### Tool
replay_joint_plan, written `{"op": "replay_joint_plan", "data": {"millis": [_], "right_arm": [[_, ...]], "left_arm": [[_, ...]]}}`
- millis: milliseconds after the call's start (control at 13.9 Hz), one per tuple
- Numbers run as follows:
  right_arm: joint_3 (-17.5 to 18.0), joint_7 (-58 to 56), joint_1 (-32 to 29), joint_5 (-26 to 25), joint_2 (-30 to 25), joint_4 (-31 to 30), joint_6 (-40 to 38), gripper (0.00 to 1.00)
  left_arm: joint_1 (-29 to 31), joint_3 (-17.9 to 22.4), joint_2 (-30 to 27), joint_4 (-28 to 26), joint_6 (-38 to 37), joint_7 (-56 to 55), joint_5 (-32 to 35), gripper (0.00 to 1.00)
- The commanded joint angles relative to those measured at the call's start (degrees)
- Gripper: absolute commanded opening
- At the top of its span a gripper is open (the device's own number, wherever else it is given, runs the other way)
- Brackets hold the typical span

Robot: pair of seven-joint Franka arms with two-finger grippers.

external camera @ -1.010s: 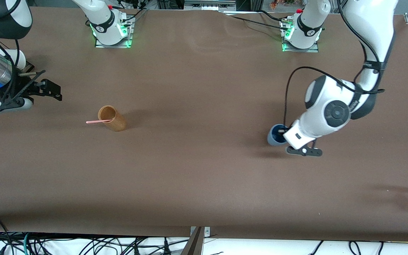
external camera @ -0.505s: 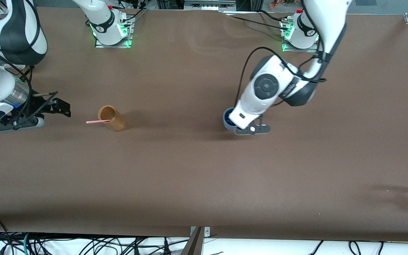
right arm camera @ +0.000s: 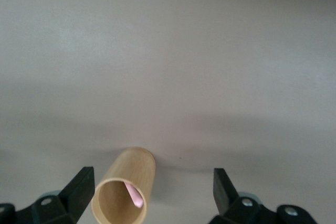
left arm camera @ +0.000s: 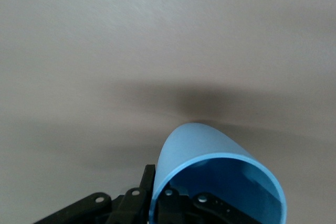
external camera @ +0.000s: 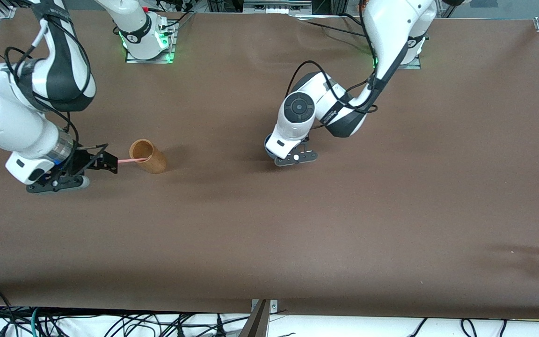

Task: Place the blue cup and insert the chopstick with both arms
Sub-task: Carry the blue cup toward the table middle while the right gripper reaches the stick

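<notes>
The left claw (external camera: 282,150) grips the blue cup (left arm camera: 210,166) by its rim, over mid-counter (external camera: 269,224). The right claw (right arm camera: 152,187) gapes wide beside the brown holder (external camera: 148,156), where the chopstick (external camera: 131,160) leans.

Our left gripper (external camera: 282,149) low over mid-surface, fingers clamped on the blue cup (left arm camera: 212,177), wrist angled down, elbow folded, our right gripper (external camera: 108,164) high near the right arm's end, fingers (right arm camera: 80,184) spread wide, forearm pitched down
</notes>
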Motion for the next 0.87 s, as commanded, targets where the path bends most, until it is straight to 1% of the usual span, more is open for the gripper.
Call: {"op": "replay_joint_plan", "data": {"millis": [0,144,216,289,361,433,505,577,722,794], "right_arm": [[0.00,0.73,0.52,1.28,0.75,-1.57,1.45,0.97],[0.00,0.73,0.52,1.98,0.05,-4.91,2.59,0.94],[0.00,0.73,0.52,3.38,-0.48,-6.23,2.68,0.92],[0.00,0.73,0.52,3.74,-0.74,-6.85,2.59,0.89],[0.00,0.73,0.52,3.74,-1.01,-7.64,2.68,0.85],[0.00,0.73,0.52,3.83,-1.36,-8.43,2.68,0.84],[0.00,0.73,0.52,3.83,-1.71,-9.14,2.68,0.80],[0.00,0.73,0.52,3.83,-2.15,-10.01,2.68,0.77],[0.00,0.73,0.52,3.83,-2.85,-11.34,2.77,0.67],[0.00,0.73,0.52,3.83,-2.94,-11.69,2.94,0.64]], "left_arm": [[-1.52,0.70,2.14,2.26,2.15,-2.28,1.06,0.00],[-1.78,0.87,2.23,2.27,2.15,-2.55,1.15,0.00],[-1.78,0.87,2.40,2.09,2.15,-2.64,1.23,0.00],[-1.96,0.96,2.41,2.00,2.15,-2.64,1.58,0.00],[-2.05,0.96,2.49,1.83,2.15,-2.81,1.93,0.20],[-2.05,0.96,2.58,1.74,2.15,-3.08,1.94,0.61],[-2.05,0.96,2.67,1.74,2.15,-3.43,1.94,1.00],[-1.96,0.96,2.58,1.74,1.98,-3.69,2.02,1.00],[-1.87,0.96,2.32,1.83,1.54,-3.78,2.02,1.00],[-1.78,1.13,1.36,1.83,0.58,-3.78,2.02,1.00]]}}
